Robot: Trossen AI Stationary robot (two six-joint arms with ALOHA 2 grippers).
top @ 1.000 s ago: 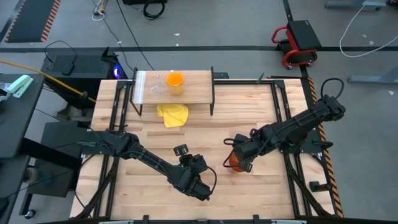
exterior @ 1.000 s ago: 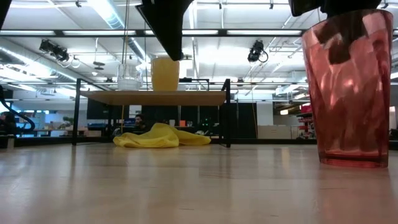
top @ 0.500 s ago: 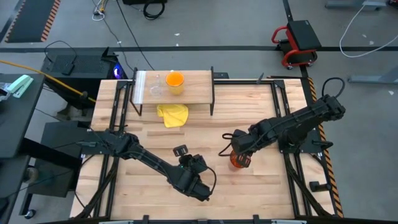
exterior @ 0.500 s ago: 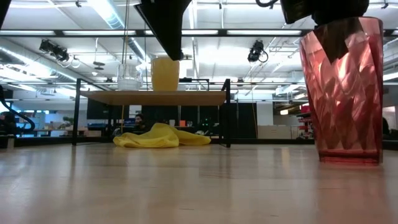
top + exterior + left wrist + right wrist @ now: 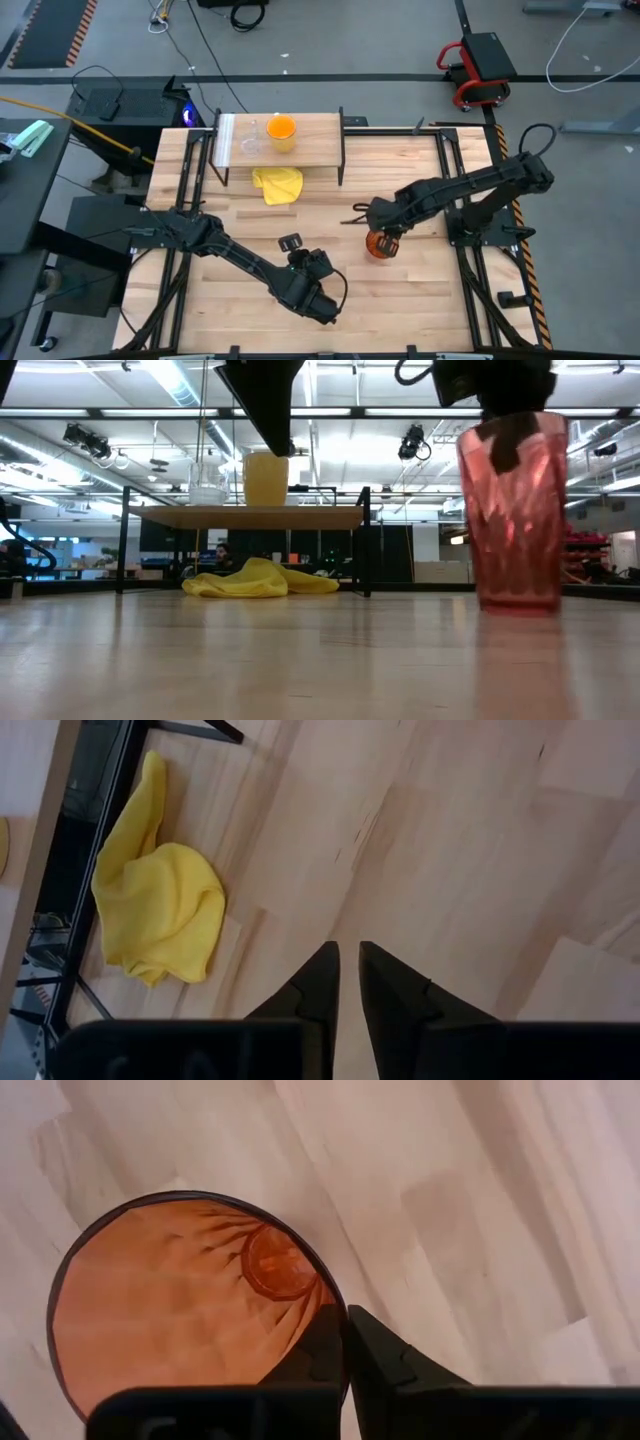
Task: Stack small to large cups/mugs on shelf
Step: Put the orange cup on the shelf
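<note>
Waiting over the surface's middle, left gripper point(image 5: 322, 305), jaws nearly together, holding nothing. On the shelf point(image 5: 315, 145) at the far edge: small clear glass point(image 5: 249, 138) and orange mug point(image 5: 281, 131) side by side. Right of centre: right gripper point(image 5: 383, 238), jaws pinching the amber tumbler point(image 5: 378, 244) rim, carried toward the far edge over the last second. Likely transport toward the shelf begun; placement pending.
</note>
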